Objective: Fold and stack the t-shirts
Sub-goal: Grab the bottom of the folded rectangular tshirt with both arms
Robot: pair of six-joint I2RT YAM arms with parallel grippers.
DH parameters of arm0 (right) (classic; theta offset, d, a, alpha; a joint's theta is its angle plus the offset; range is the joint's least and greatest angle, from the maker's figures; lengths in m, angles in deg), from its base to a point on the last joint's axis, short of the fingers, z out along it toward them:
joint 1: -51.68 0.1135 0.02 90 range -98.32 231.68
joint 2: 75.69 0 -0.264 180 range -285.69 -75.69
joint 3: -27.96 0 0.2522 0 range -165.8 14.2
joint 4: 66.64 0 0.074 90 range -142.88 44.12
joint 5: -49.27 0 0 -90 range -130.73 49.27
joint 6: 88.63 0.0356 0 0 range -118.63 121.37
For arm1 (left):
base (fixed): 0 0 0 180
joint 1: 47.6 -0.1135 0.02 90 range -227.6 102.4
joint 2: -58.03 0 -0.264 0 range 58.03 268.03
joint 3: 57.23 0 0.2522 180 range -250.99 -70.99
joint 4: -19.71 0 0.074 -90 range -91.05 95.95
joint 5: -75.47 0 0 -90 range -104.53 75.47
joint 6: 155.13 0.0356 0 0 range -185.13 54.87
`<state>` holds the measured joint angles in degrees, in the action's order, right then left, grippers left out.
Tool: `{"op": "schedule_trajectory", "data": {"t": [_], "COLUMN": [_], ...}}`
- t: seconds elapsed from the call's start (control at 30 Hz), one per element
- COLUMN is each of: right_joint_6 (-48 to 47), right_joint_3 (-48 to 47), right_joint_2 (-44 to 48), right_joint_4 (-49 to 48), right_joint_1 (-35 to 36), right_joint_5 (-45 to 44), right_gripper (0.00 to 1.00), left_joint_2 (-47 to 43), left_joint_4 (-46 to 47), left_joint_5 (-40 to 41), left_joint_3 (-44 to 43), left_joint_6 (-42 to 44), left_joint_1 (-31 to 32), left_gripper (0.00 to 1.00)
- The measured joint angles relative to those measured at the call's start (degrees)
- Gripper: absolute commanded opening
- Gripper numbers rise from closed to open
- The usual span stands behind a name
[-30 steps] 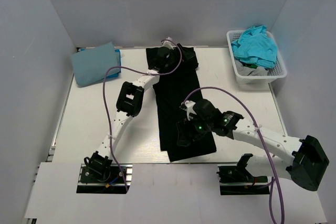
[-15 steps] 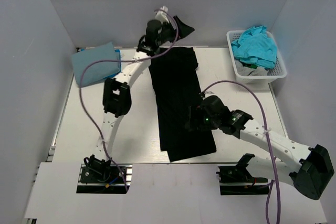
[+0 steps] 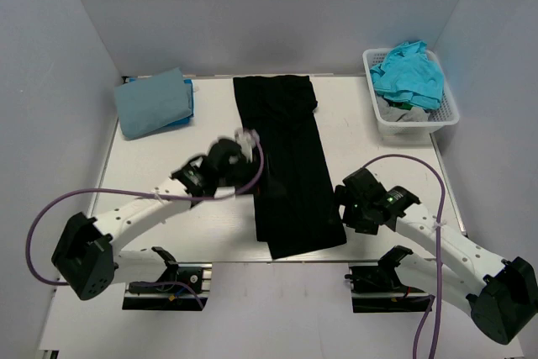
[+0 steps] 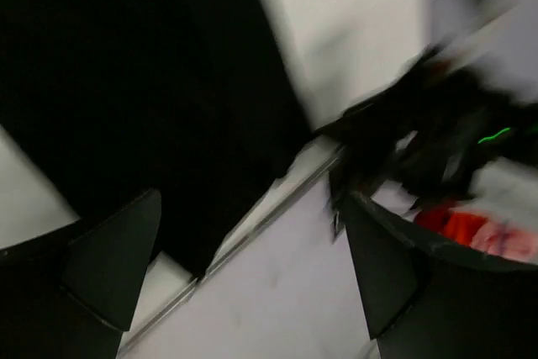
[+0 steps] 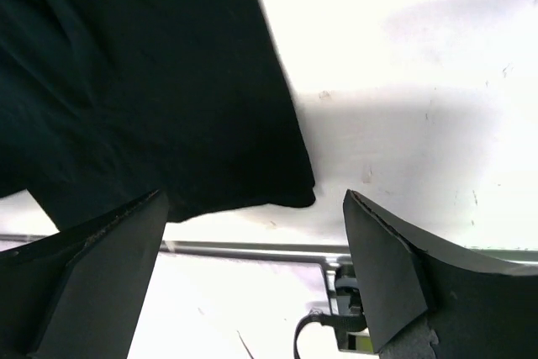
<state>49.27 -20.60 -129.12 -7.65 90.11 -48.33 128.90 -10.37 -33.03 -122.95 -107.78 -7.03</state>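
Our left gripper (image 4: 248,208) and right gripper (image 5: 254,199) both gape empty, flanking the black t-shirt (image 3: 286,166) lying mid-frame; pinching only 1 layer could drag its fold open.

Black t-shirt (image 3: 286,157): matt soft cloth, faint creases.
Light blue t-shirt (image 3: 151,103): matt cloth, smooth folded face.
Turquoise t-shirt (image 3: 409,73): crumpled cloth.
Basket (image 3: 419,126): white slotted plastic, slight gloss.
Table (image 3: 370,136): white, smooth, matt, faint scuffs.
Right gripper (image 5: 254,199) fingers (image 5: 84,283): matt black plastic, grainy.
Left arm link (image 3: 143,214): smooth white plastic.
Cable (image 3: 395,156): purple, smooth sheath.
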Motion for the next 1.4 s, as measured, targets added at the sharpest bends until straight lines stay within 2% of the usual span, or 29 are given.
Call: {"op": "schedule_trajectory", "data": {"t": [0.1, 0.2, 0.37, 0.5, 0.63, 0.77, 0.97, 1.4], "right_joint_6": [0.2, 0.2, 0.0, -0.1, -0.4, -0.7, -1.6, -3.6], "right_joint_3": [1.8, 3.2, 3.7, 3.7, 3.8, 3.8, 3.8, 3.8], "right_joint_2": [2.0, 2.5, 3.0, 2.8, 2.5, 2.4, 1.6, -1.1], "right_joint_4": [1.0, 1.2, 0.9, 0.6, -0.5, -1.6, -2.2, -5.0], "right_joint_1": [-0.9, -1.3, -1.6, -1.7, -1.7, -1.7, -1.8, -1.8], "right_joint_5": [1.9, 3.8, 4.8, 4.9, 5.2, 5.6, 5.9, 6.5], "right_gripper": [0.9, 0.9, 0.9, 0.9, 0.9, 0.9, 0.9, 0.9], "left_joint_2": [0.1, 0.3, 0.0, 4.6, 9.8, 11.3, 12.2, 16.7], "left_joint_4": [-3.6, -11.1, -13.5, -11.8, -13.9, -12.5, -8.7, -13.0], "left_joint_5": [-1.7, -1.4, 2.2, 5.4, 12.2, 18.6, 19.8, 24.2], "left_joint_3": [12.6, 16.9, 14.1, 12.8, 10.9, 8.0, 7.8, 4.5], "left_joint_6": [-3.8, -6.7, -8.3, -8.9, -7.8, -3.7, 1.7, 5.8], "left_joint_1": [5.7, 12.0, 17.5, 20.3, 22.3, 23.0, 23.9, 28.6], "left_gripper": [1.0, 1.0, 1.0, 1.0, 1.0, 1.0, 1.0, 1.0]}}
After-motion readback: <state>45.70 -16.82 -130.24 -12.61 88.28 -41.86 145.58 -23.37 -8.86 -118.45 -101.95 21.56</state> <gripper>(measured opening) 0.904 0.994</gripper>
